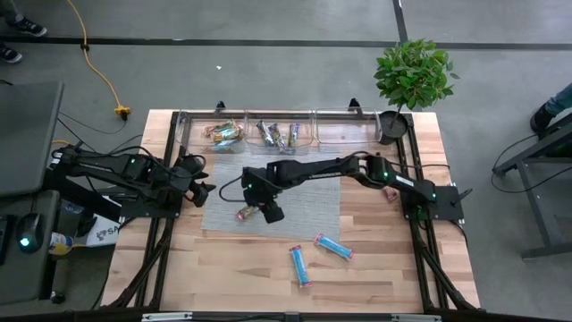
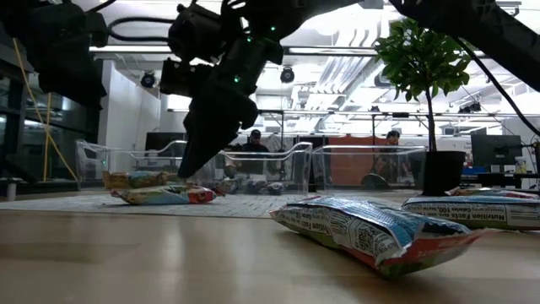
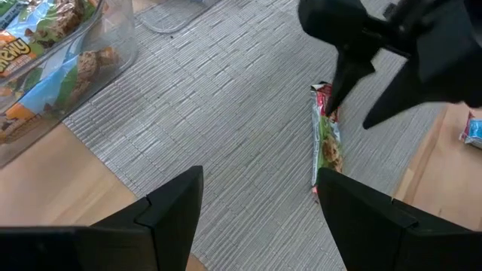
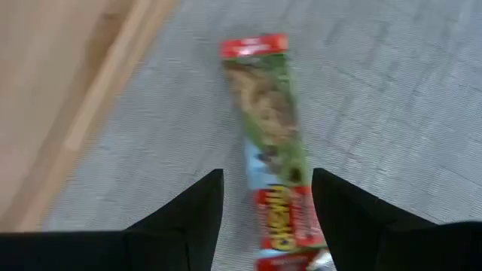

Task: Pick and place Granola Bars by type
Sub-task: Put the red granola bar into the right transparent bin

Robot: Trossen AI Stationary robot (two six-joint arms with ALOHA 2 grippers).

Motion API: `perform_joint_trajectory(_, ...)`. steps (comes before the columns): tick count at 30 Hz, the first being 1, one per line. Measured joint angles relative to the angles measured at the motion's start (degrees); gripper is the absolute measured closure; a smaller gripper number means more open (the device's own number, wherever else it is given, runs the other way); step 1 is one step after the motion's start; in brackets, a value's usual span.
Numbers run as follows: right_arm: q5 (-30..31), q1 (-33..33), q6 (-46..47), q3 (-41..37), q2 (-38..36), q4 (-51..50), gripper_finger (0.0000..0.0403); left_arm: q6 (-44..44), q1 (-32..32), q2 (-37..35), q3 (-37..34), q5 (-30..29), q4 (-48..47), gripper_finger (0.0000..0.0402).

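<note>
A tan-green bar with red ends (image 1: 246,213) lies flat on the grey mat (image 1: 308,201). It also shows in the right wrist view (image 4: 269,128), the left wrist view (image 3: 327,143) and the low view (image 2: 164,195). My right gripper (image 4: 267,218) is open and points down over it (image 1: 261,211), one finger on either side of one end, without touching. My left gripper (image 3: 260,203) is open and waits at the mat's left edge (image 1: 204,190). Two light blue bars (image 1: 299,265) (image 1: 332,246) lie on the wood near the front. One more bar (image 1: 391,192) lies beside the right arm.
Three clear bins stand along the far edge: the left one (image 1: 225,134) holds tan-green bars, the middle one (image 1: 279,134) holds dark bars, and the right one (image 1: 335,130) shows nothing inside. A potted plant (image 1: 411,80) stands at the far right corner. People sit in the room behind.
</note>
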Motion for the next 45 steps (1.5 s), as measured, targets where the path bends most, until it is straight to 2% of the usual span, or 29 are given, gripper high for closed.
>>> perform_joint_trajectory(6,0.0,-1.7,0.1,0.1,0.7,0.6,0.0215,0.0,0.0,0.0,0.0,-0.2,-0.8,0.0145)
perform_joint_trajectory(17,-3.6,-1.9,-0.5,0.1,1.1,0.6,0.0215,0.0,0.0,0.0,0.0,-0.3,-0.8,0.0145)
perform_joint_trajectory(29,-2.9,-1.3,1.2,0.0,3.3,0.6,0.0215,0.0,0.0,0.0,0.0,-0.4,-0.8,0.0145)
perform_joint_trajectory(31,-1.3,-1.3,1.6,0.0,3.3,0.6,0.0217,0.0,0.0,0.0,0.0,-0.4,-0.8,0.0145)
perform_joint_trajectory(38,2.5,-1.3,3.4,0.0,3.3,0.5,0.0261,0.0,0.0,0.0,0.0,-0.4,-0.8,0.0145)
perform_joint_trajectory(45,3.2,-1.3,5.5,0.0,3.1,0.4,0.0309,0.0,0.0,0.0,0.0,-0.4,-0.8,0.0145)
